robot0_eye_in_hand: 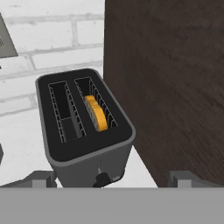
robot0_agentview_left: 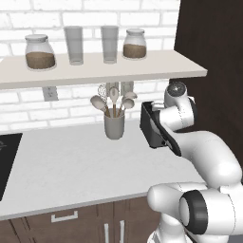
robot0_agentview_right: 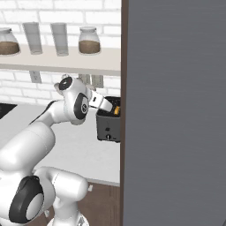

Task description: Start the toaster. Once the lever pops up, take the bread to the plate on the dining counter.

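Toaster (robot0_eye_in_hand: 83, 127) is sitting at the far right end of the bench (robot0_agentview_left: 71, 166), tucked right up against the tall dark wood panel (robot0_eye_in_hand: 175, 78), so there's really only room to come at it from above and from the front. That's probably why the hand (robot0_eye_in_hand: 111, 179) hangs just over its near edge with the camera looking down into the slots. Bread (robot0_eye_in_hand: 97, 113) is already dropped into the right-hand slot, sitting low with just its golden edge peeking out, left slot is bare. Hand is wide open, both fingertips spread apart at the bottom of the hand view and gripping nothing, which makes sense if the plan is to push something down rather than grab. There's a small dark knob (robot0_eye_in_hand: 102, 179) low on the front face between the fingers. My guess is the toaster hasn't been started yet. Utensil cup (robot0_agentview_left: 114, 124) sits further left on the bench, well out of the way.
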You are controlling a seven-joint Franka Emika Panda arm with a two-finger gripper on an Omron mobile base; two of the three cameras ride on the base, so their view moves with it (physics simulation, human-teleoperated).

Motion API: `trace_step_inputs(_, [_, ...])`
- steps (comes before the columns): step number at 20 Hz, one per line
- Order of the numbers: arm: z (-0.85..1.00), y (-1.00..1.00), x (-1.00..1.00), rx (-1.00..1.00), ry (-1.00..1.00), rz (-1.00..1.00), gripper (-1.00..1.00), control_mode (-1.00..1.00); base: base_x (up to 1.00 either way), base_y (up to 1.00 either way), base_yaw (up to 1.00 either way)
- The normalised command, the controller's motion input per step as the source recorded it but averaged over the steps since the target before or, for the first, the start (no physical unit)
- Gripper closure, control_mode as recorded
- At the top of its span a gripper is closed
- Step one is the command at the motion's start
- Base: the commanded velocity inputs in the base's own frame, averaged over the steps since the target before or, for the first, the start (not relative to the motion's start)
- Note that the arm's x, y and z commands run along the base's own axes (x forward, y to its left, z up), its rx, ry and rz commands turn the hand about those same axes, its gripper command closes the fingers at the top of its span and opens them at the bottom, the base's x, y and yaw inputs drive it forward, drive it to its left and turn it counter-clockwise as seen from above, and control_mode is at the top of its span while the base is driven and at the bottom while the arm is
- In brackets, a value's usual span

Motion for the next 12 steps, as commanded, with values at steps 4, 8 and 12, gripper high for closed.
trace_step_inputs(4, [0.00, 0.00, 0.00, 0.00, 0.00, 0.00, -1.00, -1.00, 0.00, 0.00, 0.00])
trace_step_inputs(8, [0.00, 0.00, 0.00, 0.00, 0.00, 0.00, -1.00, -1.00, 0.00, 0.00, 0.00])
trace_step_inputs(12, [0.00, 0.00, 0.00, 0.00, 0.00, 0.00, -1.00, -1.00, 0.00, 0.00, 0.00])
